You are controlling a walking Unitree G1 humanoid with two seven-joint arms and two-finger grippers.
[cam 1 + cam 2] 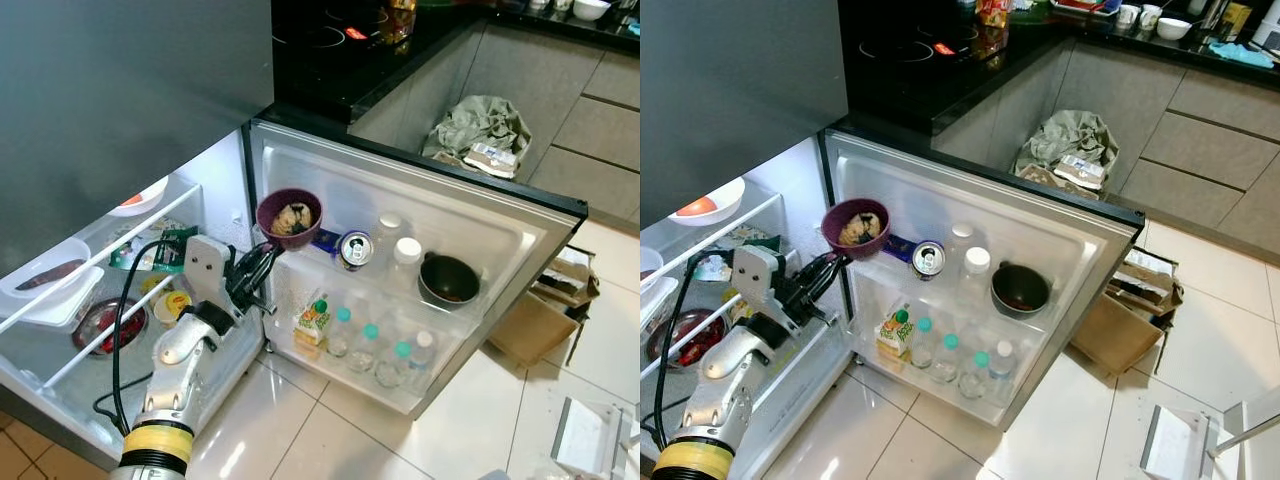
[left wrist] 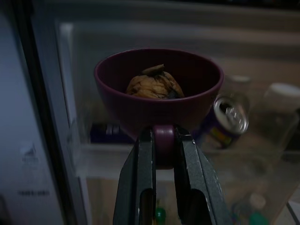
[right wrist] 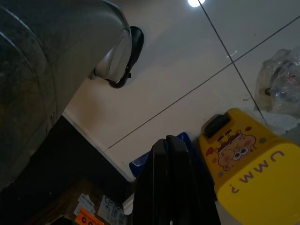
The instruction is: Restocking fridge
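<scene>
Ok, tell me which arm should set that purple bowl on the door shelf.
Left. Its claw is shut on the bowl by the handle, right at the upper door shelf beside the can. The right claw hangs shut over the floor, away from the fridge.

The left arm [image 1: 175,375] is a silver, rounded metal limb built in segments, with a yellow band and a black ring below it around the forearm at about 7 o'clock in the left eye view. A black cable [image 1: 122,320] loops along its outer side. At the wrist sits a pale grey, boxy housing [image 1: 207,264] with small dark screw holes. The left gripper [image 2: 161,145] has two long black fingers [image 2: 140,187], flat-sided with narrow slots near their base. The right gripper [image 3: 171,180] shows the same glossy black fingers, lying pressed together.
</scene>
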